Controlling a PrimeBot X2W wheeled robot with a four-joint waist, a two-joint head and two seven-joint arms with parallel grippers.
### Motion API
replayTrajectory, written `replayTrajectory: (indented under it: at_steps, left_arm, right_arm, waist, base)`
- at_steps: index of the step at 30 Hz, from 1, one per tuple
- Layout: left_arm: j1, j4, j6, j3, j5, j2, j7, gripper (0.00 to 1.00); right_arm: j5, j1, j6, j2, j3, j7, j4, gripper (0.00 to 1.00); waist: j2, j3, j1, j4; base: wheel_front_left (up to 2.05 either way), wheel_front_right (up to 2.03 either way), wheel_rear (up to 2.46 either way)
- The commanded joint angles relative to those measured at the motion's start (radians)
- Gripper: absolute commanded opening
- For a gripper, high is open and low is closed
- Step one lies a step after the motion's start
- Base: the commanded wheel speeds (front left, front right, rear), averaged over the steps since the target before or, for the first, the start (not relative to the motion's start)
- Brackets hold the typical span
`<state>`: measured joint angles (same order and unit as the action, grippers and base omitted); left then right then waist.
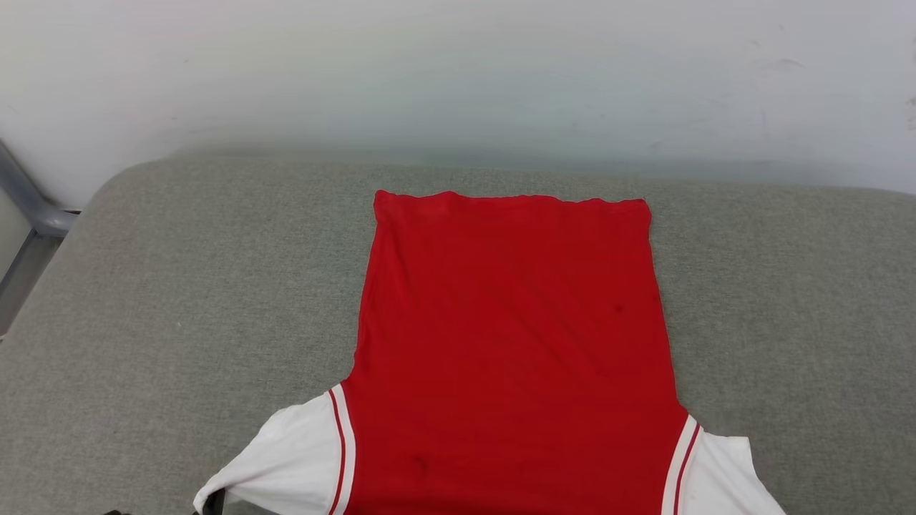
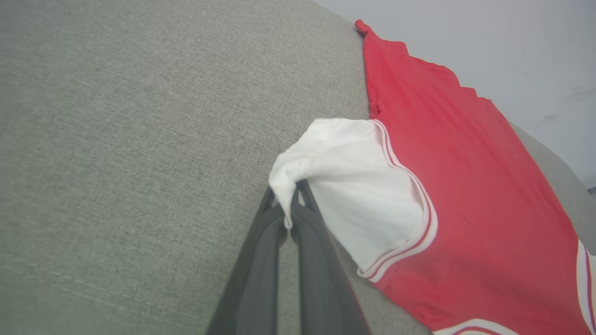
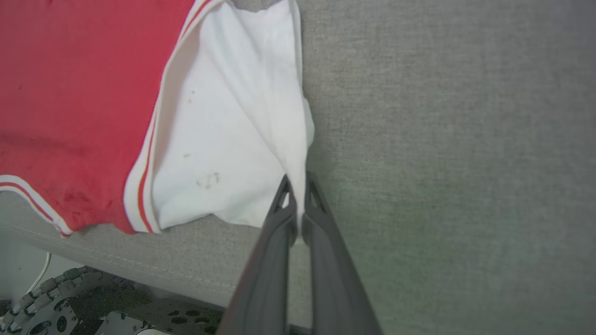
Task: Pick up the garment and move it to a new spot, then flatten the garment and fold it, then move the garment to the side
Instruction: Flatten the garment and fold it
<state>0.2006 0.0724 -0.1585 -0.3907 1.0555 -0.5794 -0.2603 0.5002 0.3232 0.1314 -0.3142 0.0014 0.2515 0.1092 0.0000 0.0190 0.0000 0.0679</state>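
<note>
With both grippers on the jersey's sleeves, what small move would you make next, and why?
Probably ease the two arms a little apart, to draw the cloth flat. The left gripper is shut on the bunched tip of the left sleeve, and the right gripper is shut on the creased right sleeve, while the garment lies with its red body smooth on the grey cushion.

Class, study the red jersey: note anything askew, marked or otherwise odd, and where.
The garment lies flat, but the sleeve in the right gripper carries small dark smudges, and the left gripper bunches its sleeve.
</note>
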Motion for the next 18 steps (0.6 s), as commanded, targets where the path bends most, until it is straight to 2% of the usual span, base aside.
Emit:
replayTrajectory:
  at_steps: [1,2,6,10,14,18]
  left_arm:
    - [-0.014,0.003,0.005,-0.003,-0.007,0.005,-0.007,0.0]
    - [-0.021,0.003,0.007,-0.004,-0.012,0.006,-0.007,0.0]
    - [-0.043,-0.006,0.012,-0.012,-0.029,0.012,-0.007,0.0]
    - [-0.068,-0.02,0.019,-0.02,-0.05,0.016,-0.006,0.0]
    - [-0.113,-0.037,0.026,-0.032,-0.071,0.024,-0.006,0.0]
    - [-0.181,-0.051,0.045,-0.051,-0.102,0.043,-0.005,0.0]
  right_arm:
    - [-0.003,-0.014,-0.002,0.002,-0.008,0.0,-0.011,0.5]
    - [-0.006,-0.028,-0.002,0.004,-0.013,-0.003,-0.022,1.0]
    - [0.011,-0.095,-0.001,0.002,-0.045,0.002,-0.09,1.0]
    - [0.01,-0.218,-0.001,-0.044,-0.07,0.034,-0.172,1.0]
    - [0.006,-0.412,-0.001,-0.087,-0.084,0.098,-0.206,1.0]
    - [0.013,-0.641,-0.001,-0.116,-0.086,0.205,-0.174,1.0]
  waist:
    - [0.0,0.001,0.0,0.002]
    - [0.0,0.001,0.0,0.004]
    - [0.0,0.012,0.0,0.013]
    - [0.0,0.037,0.0,0.027]
    - [0.0,0.091,0.0,0.056]
    - [0.0,0.173,0.0,0.106]
  base:
    - [0.0,0.0,0.0]
    - [0.0,0.0,0.0]
    - [0.0,0.0,0.0]
    - [0.0,0.0,0.0]
    - [0.0,0.0,0.0]
    - [0.0,0.0,0.0]
